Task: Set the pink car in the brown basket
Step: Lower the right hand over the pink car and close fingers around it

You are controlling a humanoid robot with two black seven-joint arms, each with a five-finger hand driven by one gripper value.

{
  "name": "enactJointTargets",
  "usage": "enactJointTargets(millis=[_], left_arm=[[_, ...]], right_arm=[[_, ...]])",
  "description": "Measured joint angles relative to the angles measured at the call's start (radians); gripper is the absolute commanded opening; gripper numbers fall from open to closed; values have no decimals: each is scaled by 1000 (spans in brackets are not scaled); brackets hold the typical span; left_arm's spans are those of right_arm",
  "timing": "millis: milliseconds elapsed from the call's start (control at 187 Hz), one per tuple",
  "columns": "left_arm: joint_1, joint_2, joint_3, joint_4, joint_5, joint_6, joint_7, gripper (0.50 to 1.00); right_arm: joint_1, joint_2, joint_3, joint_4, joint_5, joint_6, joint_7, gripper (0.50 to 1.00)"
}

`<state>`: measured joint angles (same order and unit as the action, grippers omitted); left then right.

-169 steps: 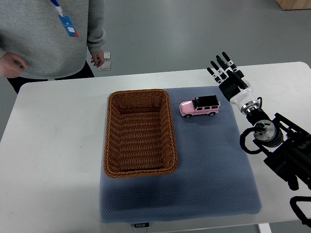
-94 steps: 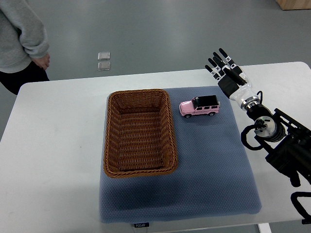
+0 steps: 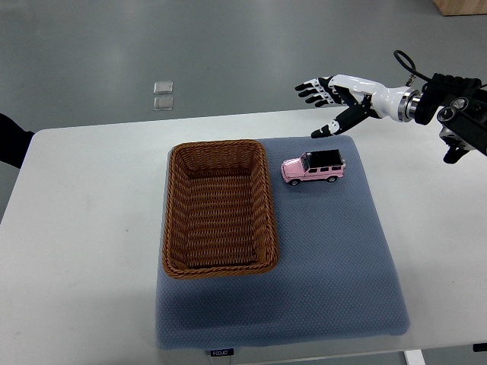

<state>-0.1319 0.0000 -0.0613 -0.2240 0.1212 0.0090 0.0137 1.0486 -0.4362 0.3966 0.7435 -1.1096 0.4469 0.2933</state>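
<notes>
A pink toy car with a black roof stands on the blue mat, just right of the brown wicker basket. The basket holds nothing. My right hand hangs above and behind the car, its fingers spread and pointing left, holding nothing. Its arm comes in from the upper right. The left arm does not show.
The mat lies on a white table. A dark scrap of a person's clothing shows at the left edge. Two small square plates lie on the grey floor beyond the table.
My right arm has swung sideways and turned so the hand now reaches leftward over the far side of the car. The person has walked off to the left, almost out of view.
</notes>
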Motion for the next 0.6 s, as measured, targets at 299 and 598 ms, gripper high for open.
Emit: enactJointTargets(millis=[299,598], left_arm=[[0,0,0,1,0,0,0,1000],[0,0,0,2,-2,0,0,1000]], right_arm=[[55,18,-192,35,-120,-60,-32,907],[47,64,-291,-17,-136,-178,-34,901]])
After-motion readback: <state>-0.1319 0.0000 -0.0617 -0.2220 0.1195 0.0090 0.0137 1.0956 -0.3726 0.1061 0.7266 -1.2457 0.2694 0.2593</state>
